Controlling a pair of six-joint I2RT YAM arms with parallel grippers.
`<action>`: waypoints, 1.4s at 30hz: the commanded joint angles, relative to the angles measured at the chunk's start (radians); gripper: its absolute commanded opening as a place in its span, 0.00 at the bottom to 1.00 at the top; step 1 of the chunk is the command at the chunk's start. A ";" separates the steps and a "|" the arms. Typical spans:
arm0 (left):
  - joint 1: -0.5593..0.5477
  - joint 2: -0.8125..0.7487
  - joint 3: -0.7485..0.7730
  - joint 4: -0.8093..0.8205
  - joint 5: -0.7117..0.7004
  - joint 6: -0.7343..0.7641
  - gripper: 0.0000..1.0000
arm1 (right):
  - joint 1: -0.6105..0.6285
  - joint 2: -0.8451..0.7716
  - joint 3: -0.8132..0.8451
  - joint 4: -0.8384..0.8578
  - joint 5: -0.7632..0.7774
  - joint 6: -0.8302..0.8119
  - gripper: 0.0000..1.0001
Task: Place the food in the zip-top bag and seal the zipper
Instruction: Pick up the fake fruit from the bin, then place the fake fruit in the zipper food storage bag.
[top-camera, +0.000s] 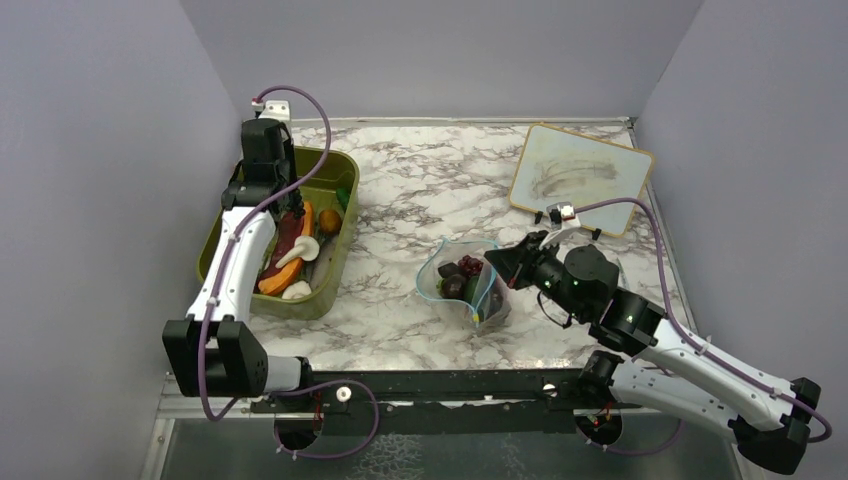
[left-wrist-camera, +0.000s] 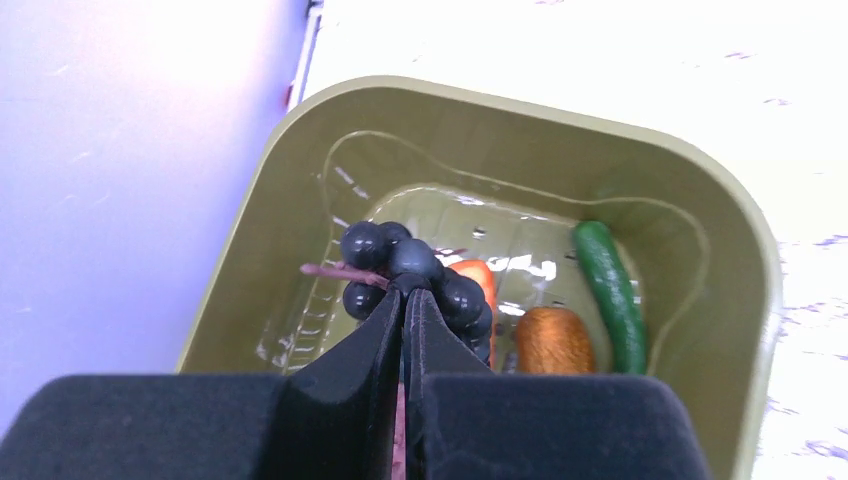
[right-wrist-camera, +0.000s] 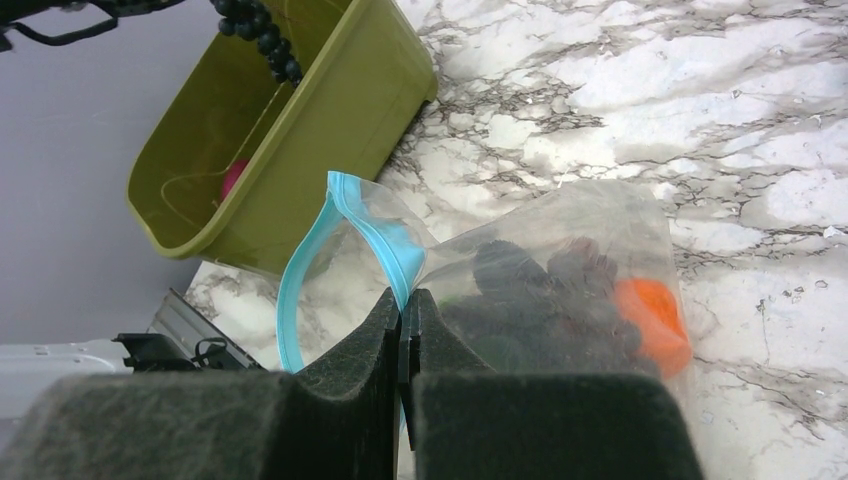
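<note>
– Grapes (left-wrist-camera: 410, 275): how will they handle?
– Light, I'd judge, and knobbly, a cluster of smooth dark beads. The left gripper (left-wrist-camera: 405, 295) is clenched on them, and the beads bulge just past its fingertips. A pinch at the stem or between beads looks safest, since the smooth beads could slip.
– And the zip-top bag (right-wrist-camera: 560, 260)?
– Thin, crinkly and floppy. The right gripper (right-wrist-camera: 408, 300) is clamped on its mouth edge. The teal zipper (right-wrist-camera: 300, 270) loops open to the left of the fingertips. Beyond them and to the right, dark pieces (right-wrist-camera: 530, 280) and an orange piece (right-wrist-camera: 650, 310) lie inside the bag.
– Room to move?
– The olive tub (left-wrist-camera: 500, 100) sits under the left gripper with walls on every side, so straight up looks like the way out. A green piece (left-wrist-camera: 610, 290) and a brown piece (left-wrist-camera: 553, 340) lie on the tub floor to the right of the tips. Between tub and bag there is only marble table (top-camera: 420, 190). The mouth is narrow and soft, so the bunch may snag its rim unless lowered centrally. A white board (top-camera: 580, 178) lies well beyond the right gripper.
</note>
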 joint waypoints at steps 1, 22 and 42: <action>-0.005 -0.100 0.002 -0.027 0.139 -0.056 0.00 | 0.006 0.004 0.043 0.027 0.019 -0.016 0.01; -0.019 -0.261 0.144 -0.072 0.652 -0.247 0.00 | 0.005 0.106 0.063 0.054 0.013 0.082 0.01; -0.190 -0.343 -0.056 0.366 1.073 -0.674 0.00 | 0.005 0.217 0.089 0.120 0.039 0.199 0.01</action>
